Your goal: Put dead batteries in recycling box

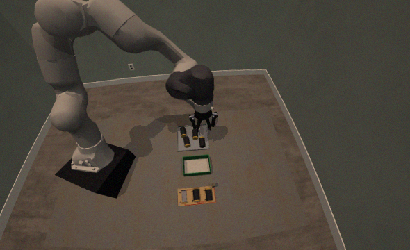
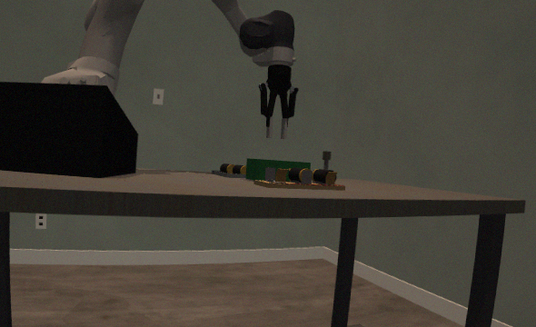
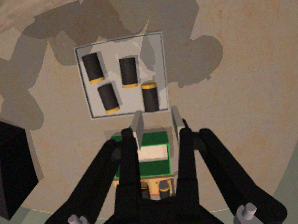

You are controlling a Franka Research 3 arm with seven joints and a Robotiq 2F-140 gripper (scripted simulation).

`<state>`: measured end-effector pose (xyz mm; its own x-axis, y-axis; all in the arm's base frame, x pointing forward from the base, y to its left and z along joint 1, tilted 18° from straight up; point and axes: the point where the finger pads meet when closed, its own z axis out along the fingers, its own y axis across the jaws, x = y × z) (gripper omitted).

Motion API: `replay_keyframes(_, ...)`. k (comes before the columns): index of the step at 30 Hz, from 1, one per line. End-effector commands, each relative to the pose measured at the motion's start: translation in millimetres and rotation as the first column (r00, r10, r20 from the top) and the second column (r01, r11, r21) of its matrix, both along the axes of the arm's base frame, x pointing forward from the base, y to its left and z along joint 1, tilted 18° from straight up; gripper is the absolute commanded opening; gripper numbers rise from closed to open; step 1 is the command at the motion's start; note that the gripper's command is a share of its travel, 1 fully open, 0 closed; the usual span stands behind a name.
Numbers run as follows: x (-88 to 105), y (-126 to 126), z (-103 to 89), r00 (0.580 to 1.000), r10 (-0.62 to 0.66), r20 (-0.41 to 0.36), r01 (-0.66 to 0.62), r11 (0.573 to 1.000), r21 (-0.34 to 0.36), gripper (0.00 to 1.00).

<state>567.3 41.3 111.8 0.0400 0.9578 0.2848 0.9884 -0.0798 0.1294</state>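
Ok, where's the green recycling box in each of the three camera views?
Top: green recycling box at centre, between the grey battery tray and the orange holder.
Exterior: mid-table, behind the orange holder.
Wrist: mostly visible between the fingers, below the tray.
Shared landmark: the grey battery tray.

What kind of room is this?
Probably a bare test room or workshop: one robot arm bolted to a table, batteries on a tray, plain green walls and a wall socket.
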Motion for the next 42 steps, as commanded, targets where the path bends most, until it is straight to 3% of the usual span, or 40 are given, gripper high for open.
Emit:
replay_keyframes(1,-10.2,6.3,-1.7,0.999,-0.016,-0.03,0.016,1.0,0.004,0.29)
replay_keyframes(7,-44.8,63.0,10.4,0.999,-0.016,-0.03,0.016,1.0,0.004,0.29)
replay_keyframes(33,-45.2,63.9,9.9,0.998,-0.052,-0.04,0.052,0.999,0.008,0.29)
replay_keyframes(35,-43.7,67.2,-1.3,0.998,-0.052,-0.04,0.052,0.999,0.008,0.29)
replay_keyframes(39,-37.8,80.6,-47.1,0.998,-0.052,-0.04,0.052,0.999,0.008,0.29)
replay_keyframes(42,-36.4,83.6,-57.6,0.998,-0.052,-0.04,0.052,0.999,0.008,0.29)
